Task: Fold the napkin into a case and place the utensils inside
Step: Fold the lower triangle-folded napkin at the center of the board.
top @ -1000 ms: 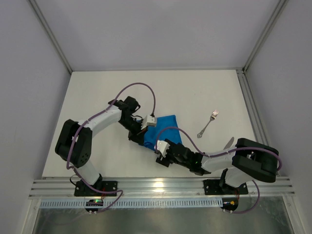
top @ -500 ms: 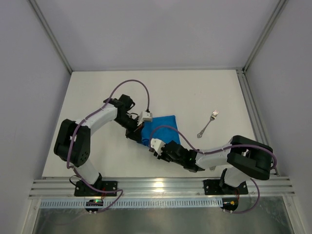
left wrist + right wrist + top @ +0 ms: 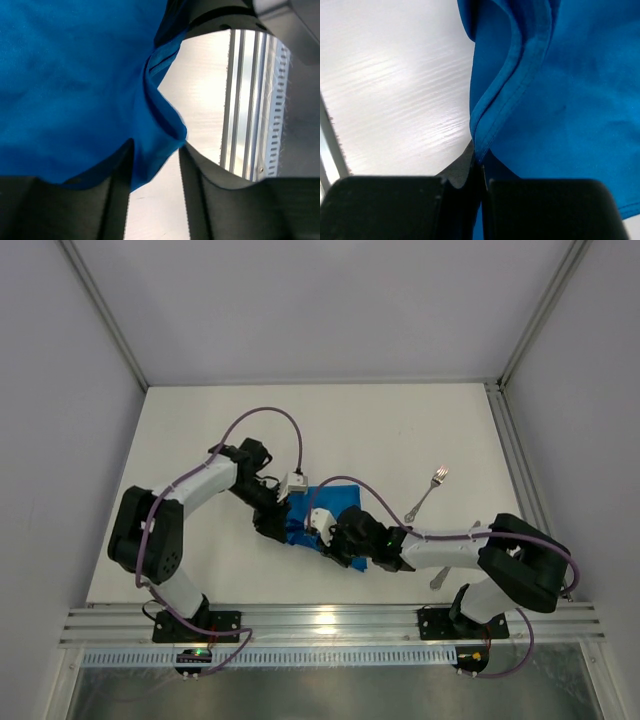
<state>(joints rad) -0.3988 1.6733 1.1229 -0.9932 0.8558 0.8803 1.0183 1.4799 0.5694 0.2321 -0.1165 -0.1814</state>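
Blue hem of the napkin [image 3: 560, 100] sits clenched in my right gripper [image 3: 481, 175]. My left gripper [image 3: 155, 170], just beside it, stands parted, a cloth fold loose between its jaws. The fork [image 3: 427, 493] lies farther off right.

From above, the left gripper [image 3: 285, 530] and right gripper [image 3: 322, 540] are covering the 7 o'clock part of the napkin [image 3: 340, 496], hiding its corner and their own fingertips. The right arm [image 3: 440, 545] is lying across a utensil [image 3: 437, 580], leaving too little showing to tell its kind. The left wrist view is cropping the napkin at 9 and 12 o'clock; the right wrist view is cropping it at 12 and 3 o'clock, its hem disappearing between the fingers [image 3: 540, 210] at 6 o'clock.
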